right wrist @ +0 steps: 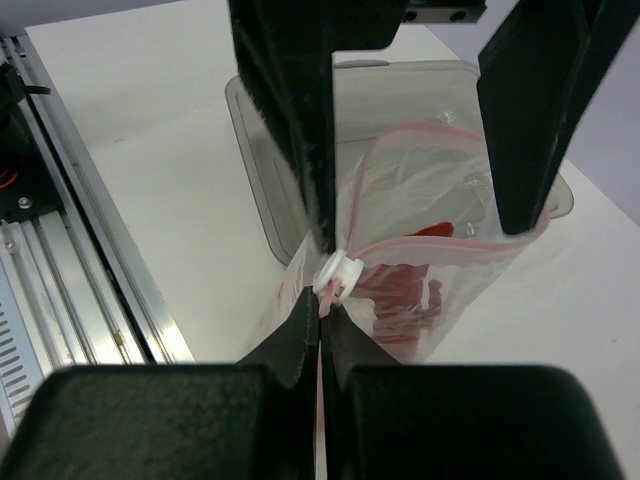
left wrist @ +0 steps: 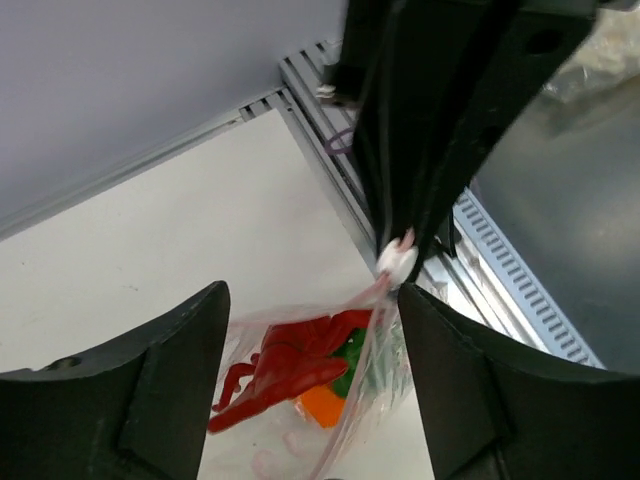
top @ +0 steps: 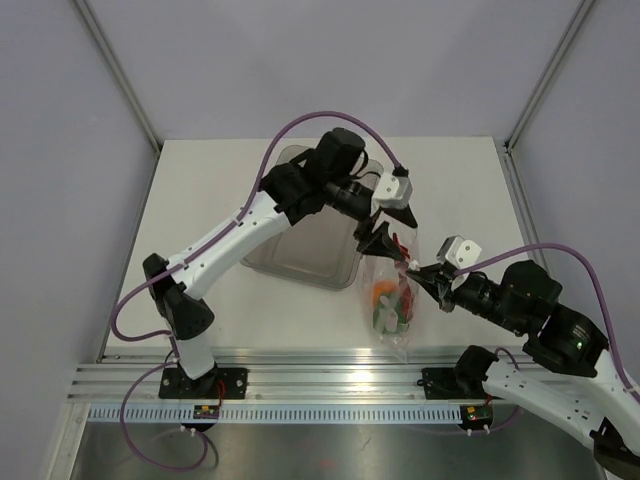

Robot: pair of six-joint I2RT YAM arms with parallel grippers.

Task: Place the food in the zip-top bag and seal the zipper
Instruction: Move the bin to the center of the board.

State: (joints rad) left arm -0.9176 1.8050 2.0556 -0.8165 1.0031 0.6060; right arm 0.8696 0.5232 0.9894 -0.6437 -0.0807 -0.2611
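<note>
The clear zip-top bag (top: pixel 392 318) lies right of the tray, its mouth lifted. Through the plastic I see the red lobster (left wrist: pixel 290 365), the orange fruit (left wrist: pixel 322 405) and the green pepper (left wrist: pixel 355 362). My right gripper (right wrist: pixel 320 300) is shut on the pink zipper (right wrist: pixel 450 248) right under its white slider (right wrist: pixel 337 272), at the mouth's near corner. My left gripper (left wrist: pixel 310 295) is open. Its fingers (right wrist: pixel 290 100) hang on either side of the bag's mouth, which gapes between them. In the top view both grippers meet over the bag, left (top: pixel 385 240) and right (top: pixel 418 270).
A rigid clear tray (top: pixel 300 245) stands just left of the bag, under the left arm. The aluminium rail (top: pixel 330 385) runs along the table's near edge. Grey walls close in the table at the back and both sides.
</note>
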